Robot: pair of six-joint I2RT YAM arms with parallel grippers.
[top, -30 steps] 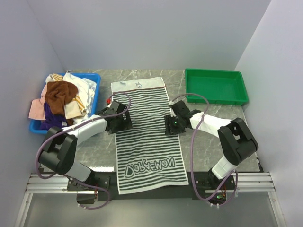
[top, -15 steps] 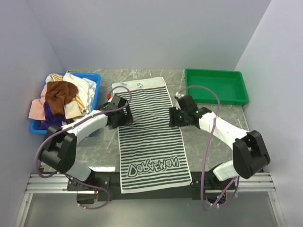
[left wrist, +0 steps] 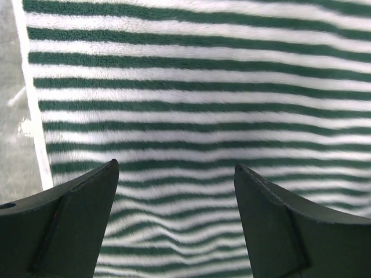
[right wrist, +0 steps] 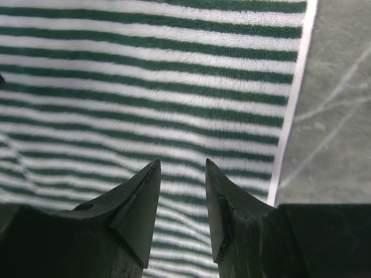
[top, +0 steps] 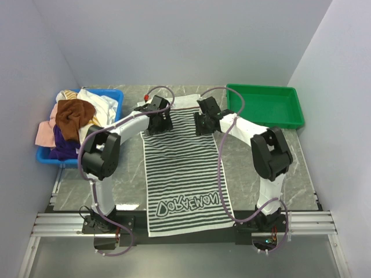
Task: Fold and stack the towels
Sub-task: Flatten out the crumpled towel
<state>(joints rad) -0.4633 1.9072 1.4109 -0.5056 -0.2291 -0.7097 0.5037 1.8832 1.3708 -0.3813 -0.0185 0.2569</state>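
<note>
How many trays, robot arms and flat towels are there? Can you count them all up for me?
Trays: 2, the blue tray and the green tray
Robot arms: 2, one ending in the left gripper, one in the right gripper
Towels lying flat: 1, the striped towel
Total: 5
The bunched towels in the blue tray are too tangled to count.

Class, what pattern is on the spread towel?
The towel has dark green and white stripes; left wrist view.
</note>
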